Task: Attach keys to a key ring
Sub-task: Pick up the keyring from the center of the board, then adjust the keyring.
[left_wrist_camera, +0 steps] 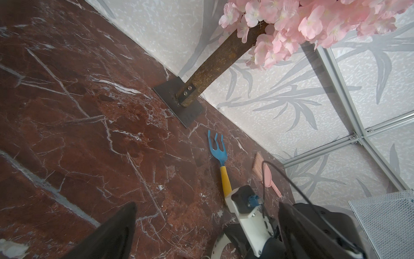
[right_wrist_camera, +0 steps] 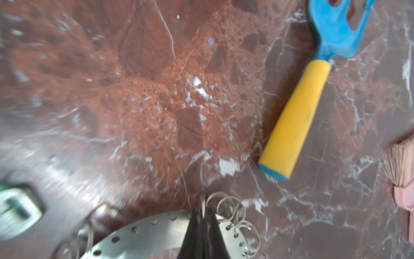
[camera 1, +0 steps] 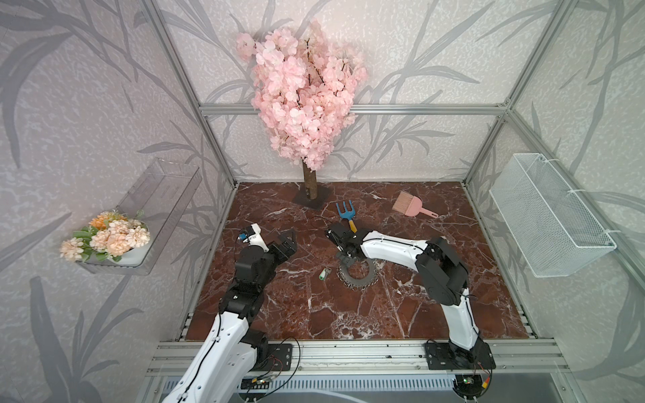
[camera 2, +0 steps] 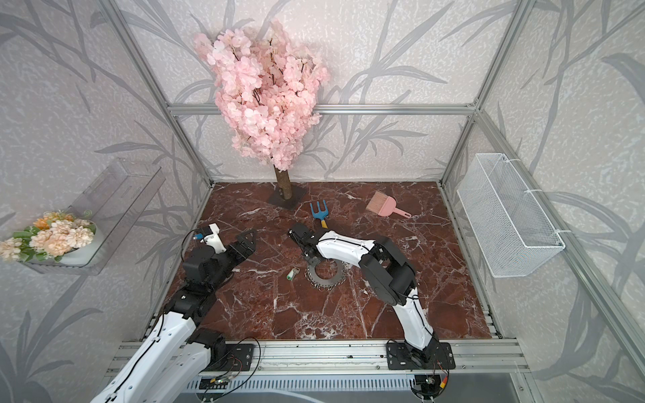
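The key ring (right_wrist_camera: 156,233) lies on the marble tabletop (camera 1: 314,314), with the green-tagged key (camera 1: 324,274) just beside it. My right gripper (right_wrist_camera: 203,216) is pinched tight on its fringed rim; I'd lift slowly so nothing slips. My left gripper (camera 1: 286,246) hangs wide and empty.

ok so: flat grey metal key ring (camera 1: 359,281) fringed with split rings sits mid red-marble table (camera 1: 296,307), small silver green-tagged key (camera 1: 324,274) just left of it, not touching. Blue-and-yellow toy fork (camera 1: 345,213) lies behind the ring, pink hand brush (camera 1: 406,203) further back right, pink blossom tree (camera 1: 310,183) at the back wall.
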Motion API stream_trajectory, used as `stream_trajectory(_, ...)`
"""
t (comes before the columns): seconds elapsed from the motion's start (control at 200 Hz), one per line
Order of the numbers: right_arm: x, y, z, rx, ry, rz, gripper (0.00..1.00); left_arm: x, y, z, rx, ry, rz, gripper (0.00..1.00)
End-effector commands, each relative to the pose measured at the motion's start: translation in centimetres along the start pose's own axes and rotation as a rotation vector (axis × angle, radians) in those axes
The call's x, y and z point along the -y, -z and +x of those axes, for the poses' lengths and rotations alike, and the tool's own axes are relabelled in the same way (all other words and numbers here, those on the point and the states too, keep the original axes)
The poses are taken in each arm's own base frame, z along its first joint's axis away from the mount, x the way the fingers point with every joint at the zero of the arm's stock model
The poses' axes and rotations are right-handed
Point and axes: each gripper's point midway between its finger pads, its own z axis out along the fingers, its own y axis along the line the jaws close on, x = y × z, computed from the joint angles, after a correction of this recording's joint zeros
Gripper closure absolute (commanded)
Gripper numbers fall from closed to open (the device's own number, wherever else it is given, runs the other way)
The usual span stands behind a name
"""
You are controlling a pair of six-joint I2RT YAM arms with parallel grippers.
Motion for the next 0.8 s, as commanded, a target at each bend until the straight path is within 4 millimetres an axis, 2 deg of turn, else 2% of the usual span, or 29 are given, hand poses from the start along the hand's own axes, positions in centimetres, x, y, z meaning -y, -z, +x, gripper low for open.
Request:
stream_trajectory(0.0, 0.8, 5.4, -2.4, 0.134, -0.068, -0.056, 1.0, 3.3, 0.1, -1.6, 0.016, -0.073, 0.121, 0.0)
stream_trajectory(0.215, 2.2, 11.5, -2.9, 0.254, -0.125, -0.103, 1.0, 8.6, 0.4, -2.3, -0.015, -0.175, 0.338, 0.0)
stream_trajectory(0.245, 2.6, 12.9, -3.0, 0.285, -0.137, -0.109, 1.0, 9.3, 0.5, -2.4, -0.02, -0.187, 0.368, 0.0)
stream_trajectory(0.42, 3.5, 17.6, -3.3, 0.398, -0.165, -0.166, 1.0, 12.9, 1.9, -3.1, -0.019, -0.261, 0.525, 0.0)
stream_trajectory(0.655, 5.6, 24.4, -4.2, 0.571, -0.257, -0.328, 1.0, 17.9, 4.3, -4.1, -0.026, -0.317, 0.742, 0.0)
stream_trajectory(0.795, 6.6, 27.6, -4.7, 0.642, -0.325, -0.483, 1.0, 20.7, 5.3, -4.1, -0.074, -0.328, 0.861, 0.0)
